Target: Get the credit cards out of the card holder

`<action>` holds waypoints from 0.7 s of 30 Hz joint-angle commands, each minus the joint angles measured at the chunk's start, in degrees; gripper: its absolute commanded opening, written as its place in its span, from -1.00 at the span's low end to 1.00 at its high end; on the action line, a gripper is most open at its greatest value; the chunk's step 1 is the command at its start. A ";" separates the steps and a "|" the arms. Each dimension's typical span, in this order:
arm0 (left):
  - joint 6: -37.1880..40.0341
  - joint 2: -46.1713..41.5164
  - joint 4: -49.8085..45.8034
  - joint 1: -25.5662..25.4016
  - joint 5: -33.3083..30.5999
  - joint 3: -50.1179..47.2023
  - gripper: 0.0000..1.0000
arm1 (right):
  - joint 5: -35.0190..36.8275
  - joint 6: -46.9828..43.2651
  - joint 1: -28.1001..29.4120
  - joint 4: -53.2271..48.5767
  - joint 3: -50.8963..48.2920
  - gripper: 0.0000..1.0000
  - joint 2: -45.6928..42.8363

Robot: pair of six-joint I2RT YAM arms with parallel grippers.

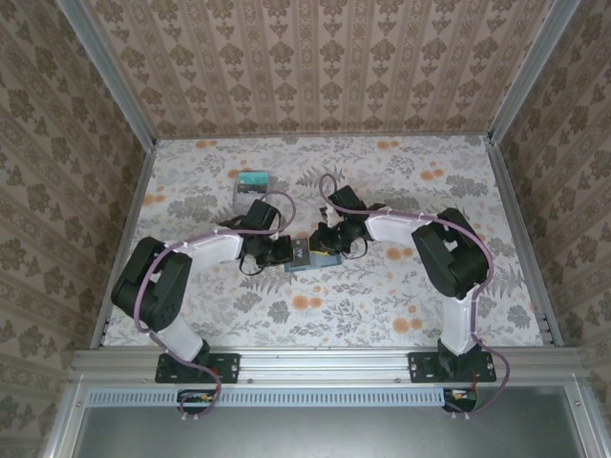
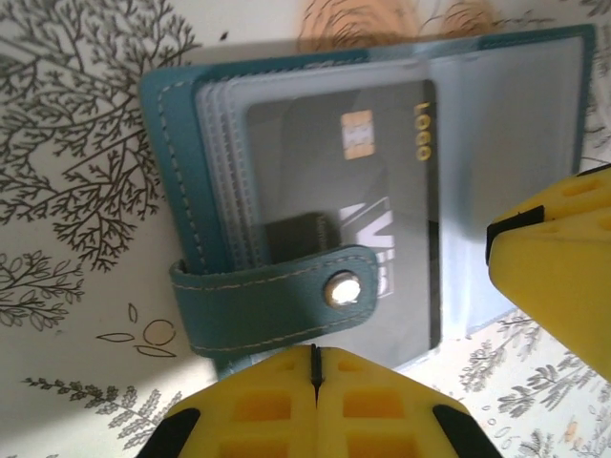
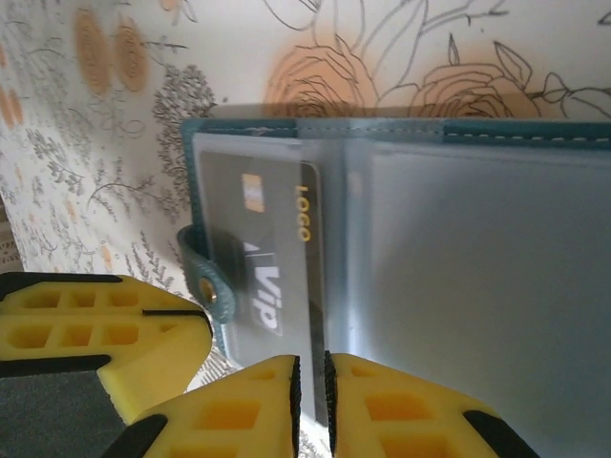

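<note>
- Step in hand: extraction of the first card, judged barely begun. The card holder point(image 1: 310, 256) is laid open near the middle of the table point(image 1: 401, 305), between both grippers.
- Dark credit card point(image 3: 272, 258) is seen seated within the stacked clear sleeves point(image 2: 224, 162), beside the snap strap point(image 2: 267, 305).
- Left gripper point(image 2: 315, 367): fingers are pressed fully together at the holder's edge. Whether anything is nipped cannot be told.
- Right gripper point(image 3: 311, 382): fingers are parted by a slit astride the card's edge. A real grip cannot be confirmed.
- Next move, as judged: holder to be pinned down, card to be slid out along its sleeve.
- Further cards behind the sleeves cannot be made out. The holder's far panel is cut off in the right wrist view.
</note>
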 commanded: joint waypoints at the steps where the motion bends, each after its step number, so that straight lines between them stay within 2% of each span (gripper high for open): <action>1: -0.07 1.11 -0.14 0.34 -0.94 -0.98 -1.00 | -2.28 0.99 0.22 -0.61 2.04 -0.62 1.53; 16: -0.55 1.98 0.66 0.17 -0.04 -1.89 -1.00 | -3.32 1.01 0.77 -0.83 3.10 -0.61 4.77; 21: -0.73 2.09 0.84 -0.09 0.18 -1.81 -0.99 | -4.19 1.10 1.14 -0.46 3.32 -0.67 5.09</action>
